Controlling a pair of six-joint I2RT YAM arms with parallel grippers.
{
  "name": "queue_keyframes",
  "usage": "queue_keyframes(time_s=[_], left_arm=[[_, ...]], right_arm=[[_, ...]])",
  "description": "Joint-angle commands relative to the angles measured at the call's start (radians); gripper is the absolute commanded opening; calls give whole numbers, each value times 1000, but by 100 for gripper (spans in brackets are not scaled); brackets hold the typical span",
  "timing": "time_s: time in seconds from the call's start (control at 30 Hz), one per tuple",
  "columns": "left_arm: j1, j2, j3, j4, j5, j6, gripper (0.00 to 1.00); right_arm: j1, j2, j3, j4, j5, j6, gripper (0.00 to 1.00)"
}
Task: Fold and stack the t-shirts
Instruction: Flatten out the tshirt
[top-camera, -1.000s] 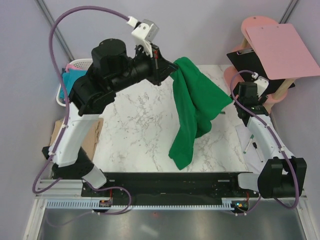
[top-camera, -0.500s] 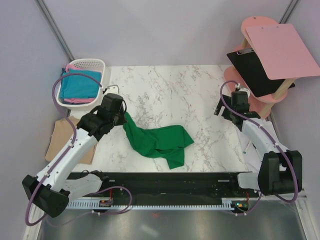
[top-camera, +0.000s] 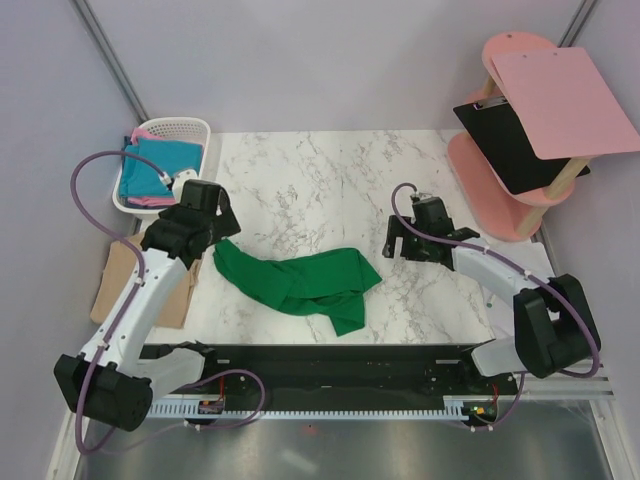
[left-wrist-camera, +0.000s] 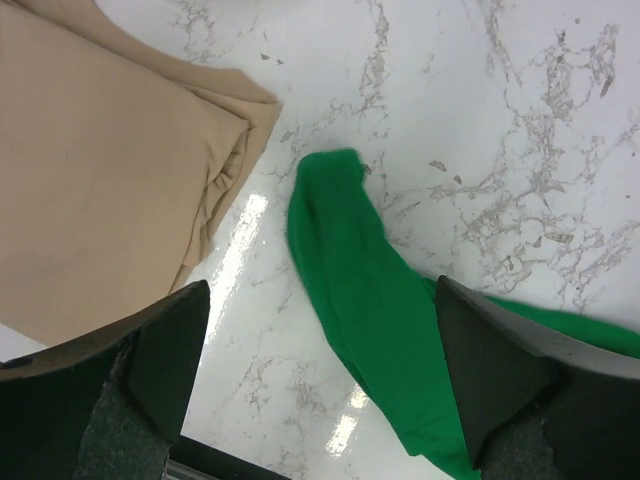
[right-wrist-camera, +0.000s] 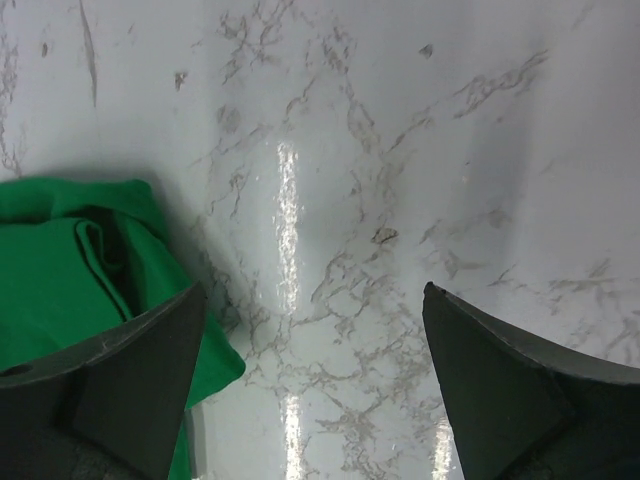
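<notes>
The bright green t-shirt (top-camera: 300, 282) lies crumpled on the marble table (top-camera: 330, 180), stretched left to right. My left gripper (top-camera: 216, 234) hovers open over its left end; the green cloth (left-wrist-camera: 350, 270) runs under the gap, and nothing is gripped between the fingers (left-wrist-camera: 165, 345). My right gripper (top-camera: 393, 241) stands open just right of the shirt's right end (right-wrist-camera: 70, 270), over bare marble. A folded tan t-shirt (left-wrist-camera: 100, 170) lies on the table's left side, mostly under my left arm in the top view. Teal-blue (top-camera: 160, 168) and pink (top-camera: 140, 200) t-shirts sit in the basket.
A white plastic basket (top-camera: 190, 127) stands at the back left corner. At the back right a pink stand (top-camera: 490, 190) carries a black clipboard (top-camera: 515, 140) and a pink board (top-camera: 565, 100). A black rail (top-camera: 330, 360) runs along the near edge.
The green t-shirt came down from hanging in the air onto the table, and my left gripper let go of it. My right arm swung left toward the shirt's right end.
</notes>
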Motion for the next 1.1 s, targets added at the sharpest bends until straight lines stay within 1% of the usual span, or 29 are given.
queue_keyframes(time_s=[0.0,0.03,0.07,0.13,0.17,0.2,0.23,0.27,0.33,0.37,0.47,0.57,0.63,0.73,0.77,0.8,0.87,0.93,0.97,1.03,1.07], left_arm=[[-2,-52,34,29,97,18,100],[-2,-75,12,103,151,39,100],[-3,-81,-5,136,287,83,100],[-15,-60,-41,182,393,98,100],[-43,-39,-47,202,461,108,100],[-64,-11,-50,202,472,110,99],[-87,15,-56,202,474,116,100],[-144,75,-59,201,474,125,98],[-201,133,-65,201,454,118,98],[-250,179,-68,204,445,112,98],[-323,273,-65,205,414,99,97],[-350,333,-65,201,424,92,95],[-354,377,-59,168,414,78,93],[-361,380,-68,153,394,65,88],[-362,379,-73,153,391,64,84],[-362,385,-75,151,386,65,84],[-362,419,-71,138,380,76,82],[-362,464,-67,132,377,82,79],[-364,475,-65,132,374,85,69],[-365,495,-61,130,351,88,54],[-365,506,-58,127,346,90,31]], right_arm=[[35,17,-24,-6,-79,54,93],[48,20,-30,2,-90,58,91],[56,25,-32,5,-102,63,89],[85,32,-33,25,-127,83,88],[97,45,-33,29,-133,89,88],[122,52,-24,35,-147,100,88],[134,62,-21,37,-150,101,88],[147,74,-18,37,-145,109,88],[182,95,-10,42,-131,121,88],[191,102,-9,43,-125,127,87],[213,126,-6,45,-110,134,84],[220,138,-6,45,-93,135,84],[223,134,-7,43,-87,137,84],[223,119,-9,35,-56,134,84],[225,115,-9,35,-40,131,83],[223,114,-9,35,-33,131,83],[223,118,-9,34,-18,131,83],[223,126,-7,35,-9,131,84],[225,126,-6,34,-4,131,84],[222,123,-6,35,-1,129,84],[225,123,-7,35,-1,131,84]])
